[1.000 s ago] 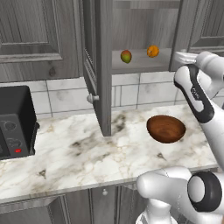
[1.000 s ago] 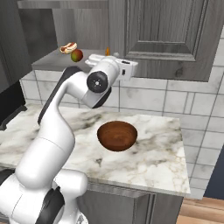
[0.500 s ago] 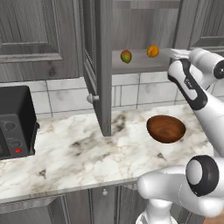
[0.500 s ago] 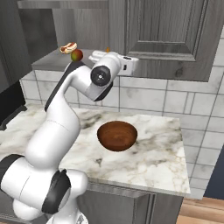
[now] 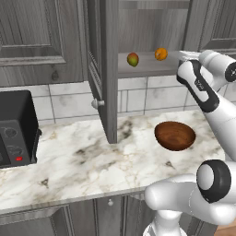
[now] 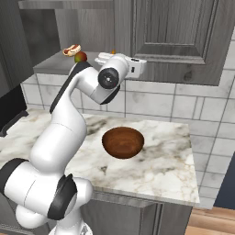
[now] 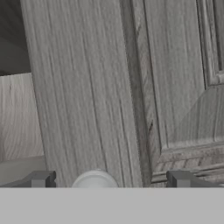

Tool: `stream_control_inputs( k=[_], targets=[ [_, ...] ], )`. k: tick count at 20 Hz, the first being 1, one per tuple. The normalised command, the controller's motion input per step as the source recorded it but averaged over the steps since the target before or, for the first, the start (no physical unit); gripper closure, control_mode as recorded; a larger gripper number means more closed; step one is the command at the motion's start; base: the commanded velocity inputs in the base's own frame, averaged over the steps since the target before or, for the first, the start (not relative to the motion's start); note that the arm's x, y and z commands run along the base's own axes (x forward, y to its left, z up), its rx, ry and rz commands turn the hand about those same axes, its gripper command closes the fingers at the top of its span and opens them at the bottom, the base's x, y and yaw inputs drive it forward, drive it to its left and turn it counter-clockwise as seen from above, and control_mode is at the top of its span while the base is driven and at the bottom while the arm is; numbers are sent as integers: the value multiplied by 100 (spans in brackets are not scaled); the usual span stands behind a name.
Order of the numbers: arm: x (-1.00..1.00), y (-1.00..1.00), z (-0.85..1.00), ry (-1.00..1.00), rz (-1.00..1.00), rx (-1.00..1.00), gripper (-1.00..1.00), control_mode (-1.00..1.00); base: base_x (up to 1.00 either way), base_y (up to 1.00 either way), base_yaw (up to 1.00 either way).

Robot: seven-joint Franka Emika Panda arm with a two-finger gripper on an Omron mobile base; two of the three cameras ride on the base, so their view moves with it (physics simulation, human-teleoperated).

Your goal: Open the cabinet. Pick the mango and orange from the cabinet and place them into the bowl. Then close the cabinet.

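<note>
End effector (image 7: 107,180) with jaws spread wide, empty, straddling a small round silver knob (image 7: 95,179) on the right door of the grey wood-grain wall cabinet (image 5: 105,69). Left door stands open. On the grey inner shelf (image 5: 147,64) rest the yellow-green, red-blushed mango (image 5: 132,59) and, apart from it, the round orange (image 5: 161,54). Glossy reddish-brown wooden bowl (image 5: 174,135) sits on the marble bench (image 5: 78,166).
</note>
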Motion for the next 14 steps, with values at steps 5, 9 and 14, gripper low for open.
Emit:
stream_control_inputs(
  k=[5, 9, 14],
  targets=[
    [28, -13, -4, 0, 0, 0, -100, -100, 0, 0, 0],
    [44, -12, -17, 0, 0, 0, -100, -100, 0, 0, 0],
    [44, -5, -24, 0, 0, -3, 100, -100, 0, 0, 0]
  ],
)
